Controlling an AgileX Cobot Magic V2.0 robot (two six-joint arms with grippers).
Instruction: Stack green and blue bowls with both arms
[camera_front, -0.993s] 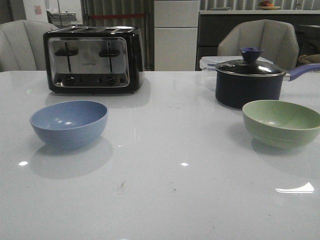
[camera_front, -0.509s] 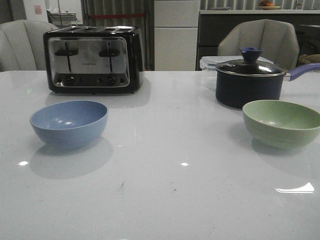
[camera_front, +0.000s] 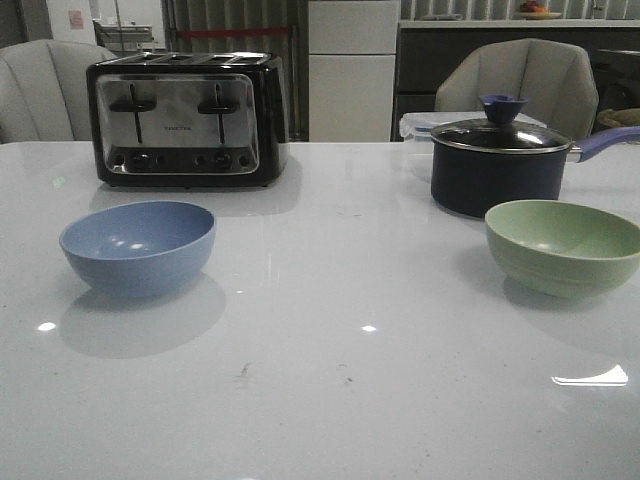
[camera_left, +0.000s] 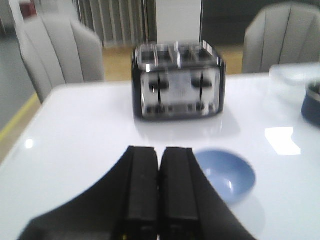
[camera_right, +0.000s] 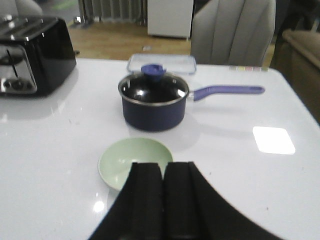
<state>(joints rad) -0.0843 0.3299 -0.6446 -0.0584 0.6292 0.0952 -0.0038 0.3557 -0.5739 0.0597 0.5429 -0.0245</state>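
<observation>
Both grippers were closed and empty — left gripper above the blue bowl, right gripper above the green bowl, which sat just before the saucepan. Descending with pressed fingers risked shoving a bowl — or the saucepan.

Dim and greyish in the front view, with muted colour and fine grain throughout. Small bright glints scattered across the glossy white tabletop, one larger streak of glare near the right edge. Soft, pale shadows spread toward the camera beneath the dusty blue matte bowl and the pale sage green matte bowl. Faint highlights inside both bowls. Dull reflections on the chrome face of the black toaster. Brighter and washed out in both wrist views, noticeably blurred overall, with a square patch of glare on the table in each. Soft focus on the shut black gripper fingers too.
</observation>
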